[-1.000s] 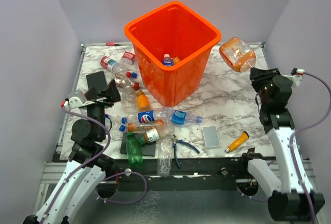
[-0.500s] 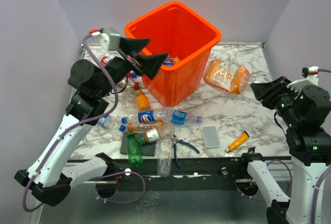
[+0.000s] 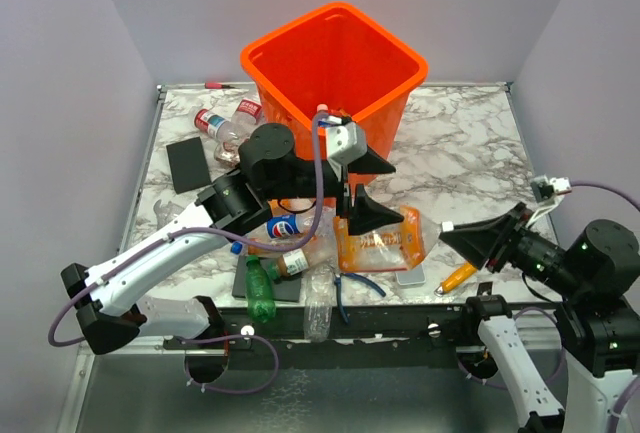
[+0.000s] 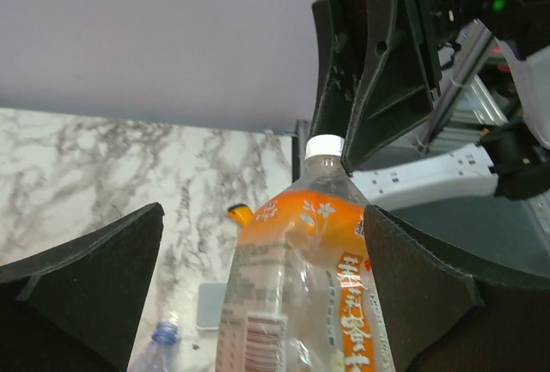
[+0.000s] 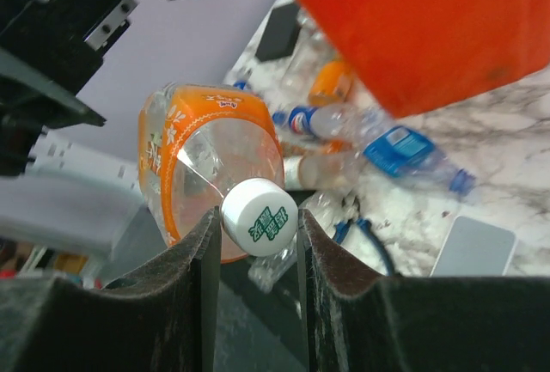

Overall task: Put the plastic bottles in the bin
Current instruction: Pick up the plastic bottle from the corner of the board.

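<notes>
Hardly started: most bottles lie on the counter beside the bin, while the right claw pinches an orange-labelled bottle by its cap in front of the bin, the left claw wide open just above its body.

- Top view: bright, even overhead light; soft shadows on the marble surface.
- Left wrist: orange-labelled bottle shows faint glare streaks.
- Right wrist: white cap sharp, background slightly blurred.

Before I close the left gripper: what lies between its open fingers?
Nothing yet; the orange-labelled bottle, pinched at its white cap by the right gripper, is below them. The top view shows it below the fingers.
</notes>
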Available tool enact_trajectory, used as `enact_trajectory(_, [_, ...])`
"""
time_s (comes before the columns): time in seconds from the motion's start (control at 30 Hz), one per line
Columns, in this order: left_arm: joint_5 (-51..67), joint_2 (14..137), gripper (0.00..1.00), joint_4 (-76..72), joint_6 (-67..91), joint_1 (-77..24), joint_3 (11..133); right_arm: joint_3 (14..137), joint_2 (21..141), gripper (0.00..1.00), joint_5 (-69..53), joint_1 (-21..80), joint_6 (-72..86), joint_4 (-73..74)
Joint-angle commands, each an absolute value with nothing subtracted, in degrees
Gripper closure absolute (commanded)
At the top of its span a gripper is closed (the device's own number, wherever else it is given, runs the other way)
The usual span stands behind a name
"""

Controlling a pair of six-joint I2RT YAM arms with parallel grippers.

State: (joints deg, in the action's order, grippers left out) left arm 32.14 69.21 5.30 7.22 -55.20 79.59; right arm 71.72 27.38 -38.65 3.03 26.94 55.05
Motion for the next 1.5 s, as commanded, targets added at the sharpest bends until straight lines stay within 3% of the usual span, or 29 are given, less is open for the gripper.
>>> enact_trajectory(0.0, [38.4,67.6,0.01,8.1,8.0,-56.2,76.3,66.0,26.0,1.0,-50.9,5.5,23.3,53.2])
enact_trajectory(0.37, [42.3,62.5,0.01,22.7,5.8,-54.1,74.5,63.4,28.9,1.0,-56.3,10.7,18.2,47.1])
enact_trajectory(0.53, [52.9,63.2,0.01,12.5,19.7,-50.4,69.5,66.3,32.1,1.0,-57.1,12.1,14.1,43.9])
enact_trajectory(0.77, [58.0,62.3,0.01,-2.9,35.6,-50.1,62.7,68.2,36.7,1.0,-57.5,13.1,9.5,40.5])
enact_trajectory(1.03, [58.7,62.3,0.01,-3.4,35.8,-50.1,61.0,69.6,41.4,1.0,-58.9,13.7,8.5,35.7])
enact_trajectory(1.2, [58.6,62.8,0.15,-3.4,34.7,-50.3,59.9,71.0,43.9,1.0,-59.2,14.4,8.5,34.7])
enact_trajectory(1.43, [57.8,63.0,0.64,-3.4,32.9,-50.7,61.4,73.7,46.0,1.0,-59.6,15.4,9.0,34.1])
enact_trajectory(1.47, [57.2,63.0,0.7,-3.4,32.8,-50.6,61.8,74.0,46.1,0.95,-59.7,15.5,9.2,34.0])
